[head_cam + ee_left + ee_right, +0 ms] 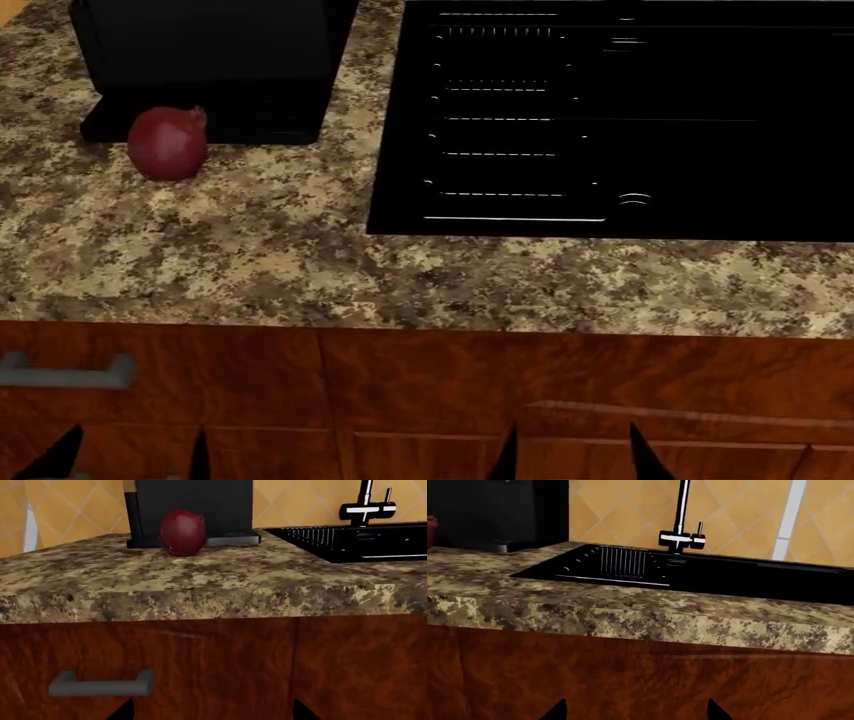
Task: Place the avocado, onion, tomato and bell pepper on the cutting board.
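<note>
Open claws (571, 455) low, onion (168, 143) beyond

The onion (168, 143) is dark maroon-purple with a dull sheen. The countertop (267, 260) shows a mottled granite pattern of tan, beige and dark brown. The appliance (214, 60) behind the onion is black; its base (230, 539) appears grey. The sink (627, 120) is black with thin pale ridge lines. The faucet (682, 530) is silver with black parts. The cabinet front (213, 670) is reddish-brown wood grain; its handle (100, 685) is grey. The wall tiles (620, 510) are yellow-orange in a diamond pattern.
</note>
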Robot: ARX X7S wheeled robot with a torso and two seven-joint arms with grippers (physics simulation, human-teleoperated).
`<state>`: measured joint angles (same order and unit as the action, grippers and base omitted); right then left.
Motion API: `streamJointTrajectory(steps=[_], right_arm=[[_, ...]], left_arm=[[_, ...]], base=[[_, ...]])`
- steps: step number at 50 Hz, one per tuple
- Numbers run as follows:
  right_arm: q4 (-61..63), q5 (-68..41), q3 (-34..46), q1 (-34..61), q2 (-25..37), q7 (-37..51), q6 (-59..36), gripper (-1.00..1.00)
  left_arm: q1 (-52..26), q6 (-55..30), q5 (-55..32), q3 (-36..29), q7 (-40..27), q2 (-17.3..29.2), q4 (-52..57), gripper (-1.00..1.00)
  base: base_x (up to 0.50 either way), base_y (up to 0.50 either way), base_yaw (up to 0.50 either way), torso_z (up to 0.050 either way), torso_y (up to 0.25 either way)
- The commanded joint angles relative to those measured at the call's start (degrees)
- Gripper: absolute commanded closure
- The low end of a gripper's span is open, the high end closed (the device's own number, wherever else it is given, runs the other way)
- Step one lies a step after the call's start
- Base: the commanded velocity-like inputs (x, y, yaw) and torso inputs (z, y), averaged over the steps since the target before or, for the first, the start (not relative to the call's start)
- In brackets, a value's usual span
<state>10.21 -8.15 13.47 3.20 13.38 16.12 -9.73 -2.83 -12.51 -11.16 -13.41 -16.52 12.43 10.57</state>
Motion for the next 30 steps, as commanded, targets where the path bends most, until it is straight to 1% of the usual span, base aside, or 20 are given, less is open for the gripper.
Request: streamJointTrajectory(steps=[1, 2, 4, 6, 12, 13, 16, 17, 19, 24, 27, 30], right_arm=[[11.69, 1.78, -0.65, 3.91, 1.32, -0.1, -15.67, -1.0], [13.82, 1.4, -0.69, 4.86, 1.69, -0.25, -18.81, -1.0], [16.26, 3.04, -0.04, 5.87, 2.66, 0.55, -21.45, -1.0], [19.26, 1.7, -0.8, 7.76, 2.72, 0.27, -26.79, -1.0], [26.8, 0.37, 0.1, 15.29, 4.73, -1.47, -41.48, -1.0], [28.15, -0.72, -0.83, 17.2, 4.63, -2.06, -44.55, -1.0], [29.35, -1.45, -1.09, 20.45, 4.92, -2.6, -48.52, -1.0], [30.02, -1.87, -0.85, 22.03, 5.33, -3.22, -50.32, -1.0], [30.95, -2.79, -1.44, 24.07, 5.42, -3.97, -52.87, -1.0], [31.54, -4.66, -2.27, 29.3, 5.62, -5.75, -57.86, -1.0], [30.85, -5.29, -2.37, 32.78, 5.99, -6.65, -60.06, -1.0], [30.03, -6.97, -4.36, 35.77, 5.41, -8.12, -62.39, -1.0]], left_arm=[[-2.09, -13.96, -3.46, 2.49, 0.02, 0.21, 12.91, -1.0], [-2.58, -16.12, -4.17, 2.8, -0.35, 0.4, 14.42, -1.0], [-3.16, -18.59, -5.33, 3.3, -0.64, 0.62, 16.44, -1.0], [-4.22, -21.01, -5.72, 3.56, -1.34, 0.94, 18.23, -1.0], [-9.61, -31.02, -9.51, 6.04, -2.93, 1.69, 23.18, -1.0], [-11.15, -33.38, -9.66, 6.41, -3.84, 1.98, 24.39, -1.0], [-13.9, -37.71, -11.19, 7.46, -4.63, 2.18, 26.15, -1.0], [-15.79, -40.42, -12.39, 8.52, -4.98, 2.13, 26.66, -1.0], [-18.24, -42.99, -12.96, 8.73, -5.16, 2.86, 27.44, -1.0], [-23.91, -48.18, -15.07, 10.0, -4.91, 3.66, 27.6, -1.0], [-27.49, -51.78, -17.79, 12.86, -4.6, 2.96, 26.81, -1.0], [-30.32, -53.93, -18.54, 13.19, -4.41, 3.6, 26.1, -1.0]], base=[[0.0, 0.0, 0.0, 0.0, 0.0], [0.0, 0.0, 0.0, 0.0, 0.0], [0.0, 0.0, 0.0, 0.0, 0.0], [0.0, 0.0, 0.0, 0.0, 0.0], [0.0, 0.0, 0.0, 0.0, 0.0], [0.0, 0.0, 0.0, 0.0, 0.0], [0.0, 0.0, 0.0, 0.0, 0.0], [0.0, 0.0, 0.0, 0.0, 0.0], [0.0, 0.0, 0.0, 0.0, 0.0], [0.0, 0.0, 0.0, 0.0, 0.0], [0.0, 0.0, 0.0, 0.0, 0.0], [0.0, 0.0, 0.0, 0.0, 0.0]])
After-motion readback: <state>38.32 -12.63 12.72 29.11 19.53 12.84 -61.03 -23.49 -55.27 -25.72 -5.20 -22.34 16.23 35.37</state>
